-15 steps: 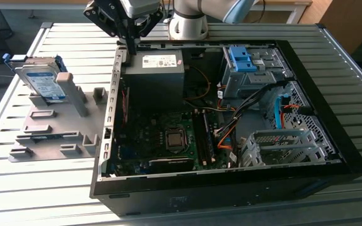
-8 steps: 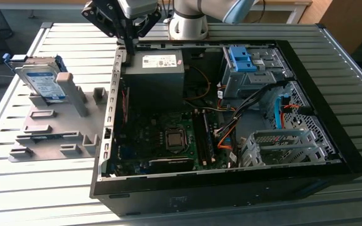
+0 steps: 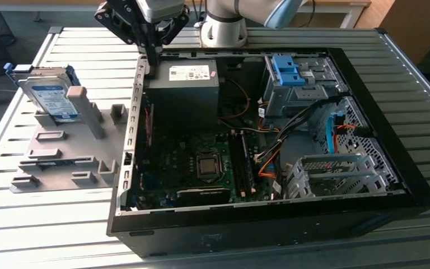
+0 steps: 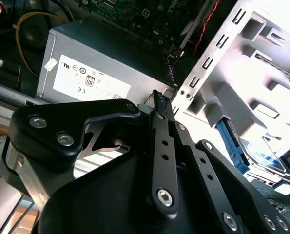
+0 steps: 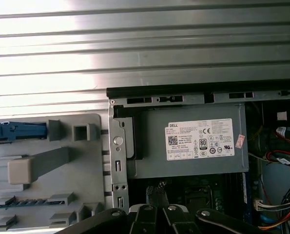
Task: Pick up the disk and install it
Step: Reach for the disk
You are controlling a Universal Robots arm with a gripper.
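Gripper [image 3: 152,68] shut and empty by my read, at case [image 3: 275,227] rim above power supply [image 3: 181,89], disk [image 3: 51,96] standing in grey rack [image 3: 65,162] outside case, blue bracket [image 3: 286,70] inside.

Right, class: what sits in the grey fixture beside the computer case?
The disk stands on edge in the grey fixture; a fixture post covers part of it.

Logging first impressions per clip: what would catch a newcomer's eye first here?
The open computer case lies on the slatted table, cables exposed. At the exterior view's left the disk leans in a grey fixture; the gripper hangs above the case's edge beside the power supply.
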